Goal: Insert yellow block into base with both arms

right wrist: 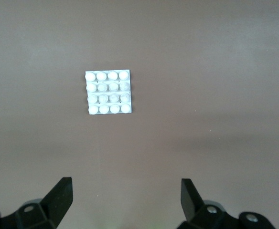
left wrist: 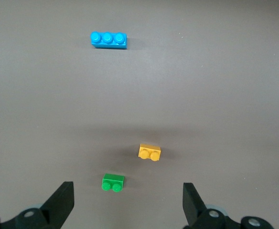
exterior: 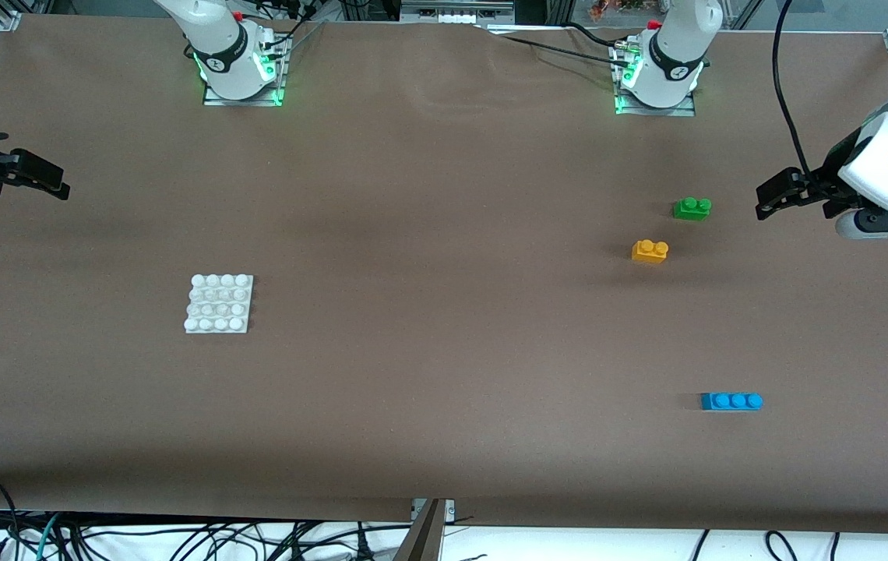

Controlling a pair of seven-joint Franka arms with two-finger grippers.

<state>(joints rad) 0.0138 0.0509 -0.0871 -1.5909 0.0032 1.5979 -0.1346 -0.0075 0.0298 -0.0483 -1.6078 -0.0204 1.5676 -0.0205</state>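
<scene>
Here, front view: yellow block [exterior: 650, 251] right of centre, base [exterior: 218, 304] left of centre, both untouched. Left wrist view: left gripper [left wrist: 127, 202] spread wide; you might grab the green brick [left wrist: 113, 182] close by. Right wrist view: right gripper [right wrist: 126, 200] open, empty.

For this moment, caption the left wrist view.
Open left gripper above green brick, yellow block and blue brick.

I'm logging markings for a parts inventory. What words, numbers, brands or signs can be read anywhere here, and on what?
None can be read.
The yellow block, the green brick, the blue brick and the base carry no print.
Small dark round marks on the two arm bases are too small to read.
</scene>
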